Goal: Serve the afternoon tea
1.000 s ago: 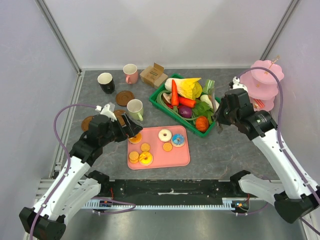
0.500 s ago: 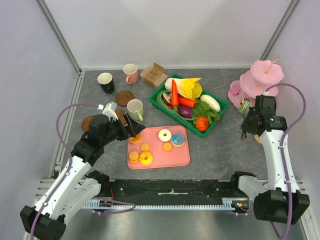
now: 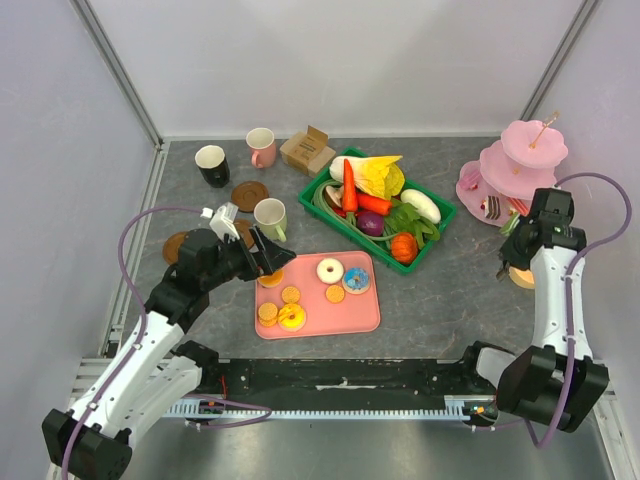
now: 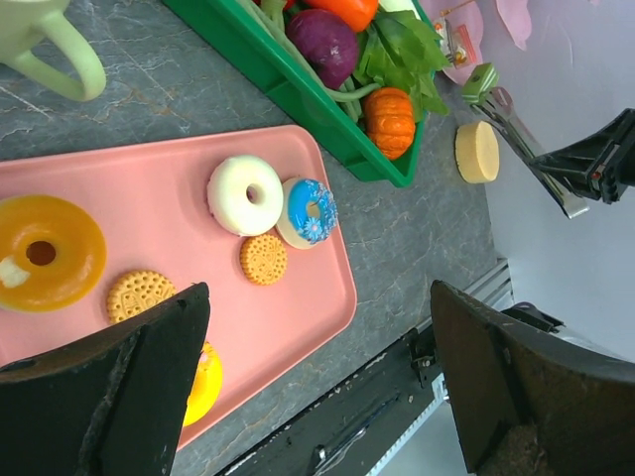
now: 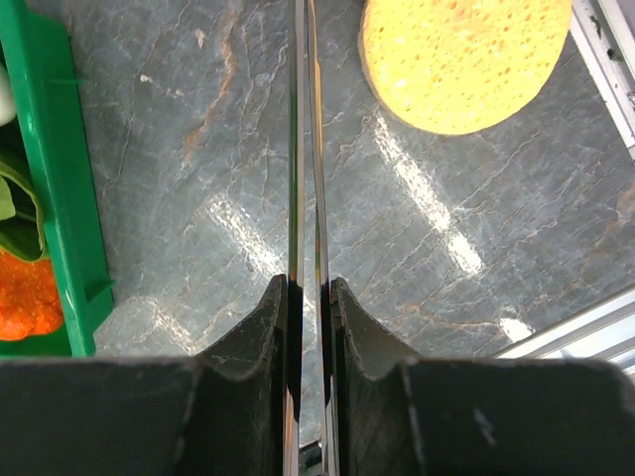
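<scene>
A pink tray [image 3: 365, 312] holds a white donut [image 3: 330, 270], a blue donut [image 3: 356, 280], a yellow donut [image 3: 292, 318], an orange donut [image 4: 40, 253] and round biscuits [image 3: 290, 295]. My left gripper [image 3: 268, 258] is open and empty, above the tray's left end [image 4: 317, 327]. My right gripper [image 3: 522, 245] is shut on metal tongs [image 5: 303, 149], pointing down at the table beside a round yellow cake [image 3: 521, 277]. Black [image 3: 211, 165], pink [image 3: 261, 147] and pale-green [image 3: 270, 218] mugs stand at the back left with brown coasters [image 3: 250, 195].
A pink tiered stand [image 3: 520, 165] with a cake slice [image 3: 490, 207] stands at the far right, behind my right gripper. A green basket [image 3: 325, 195] of toy vegetables sits mid-table. A small cardboard box [image 3: 307, 150] is at the back. Walls close in both sides.
My right arm has swung from the green basket's right edge over to the right, beside the pink stand and the yellow cake. My left arm has barely moved.
</scene>
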You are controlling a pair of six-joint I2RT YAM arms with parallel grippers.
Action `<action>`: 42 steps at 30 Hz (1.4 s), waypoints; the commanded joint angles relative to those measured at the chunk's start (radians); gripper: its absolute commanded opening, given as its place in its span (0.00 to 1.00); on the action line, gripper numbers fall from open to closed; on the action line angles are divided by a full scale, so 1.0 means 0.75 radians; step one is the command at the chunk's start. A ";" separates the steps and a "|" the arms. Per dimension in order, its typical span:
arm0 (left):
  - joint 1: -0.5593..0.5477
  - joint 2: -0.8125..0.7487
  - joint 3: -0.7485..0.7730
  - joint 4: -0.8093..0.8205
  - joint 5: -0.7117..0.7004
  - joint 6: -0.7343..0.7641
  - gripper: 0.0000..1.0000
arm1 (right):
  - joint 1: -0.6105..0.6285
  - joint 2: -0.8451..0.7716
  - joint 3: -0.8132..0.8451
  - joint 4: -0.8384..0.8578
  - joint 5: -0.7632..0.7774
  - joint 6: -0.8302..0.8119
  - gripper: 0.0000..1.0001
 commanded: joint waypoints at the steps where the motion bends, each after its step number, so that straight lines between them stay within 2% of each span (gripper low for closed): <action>1: 0.007 0.001 -0.017 0.082 0.071 -0.042 0.98 | -0.037 0.009 0.075 0.074 0.011 -0.014 0.04; 18: 0.005 -0.003 -0.039 0.117 0.049 -0.046 0.98 | -0.150 0.215 0.251 0.205 -0.053 0.076 0.06; 33: 0.003 -0.003 -0.054 0.138 0.043 -0.050 0.98 | -0.219 0.344 0.282 0.326 0.045 0.103 0.06; 42: 0.005 0.001 -0.056 0.144 0.043 -0.048 0.98 | -0.232 0.493 0.390 0.432 -0.032 0.123 0.07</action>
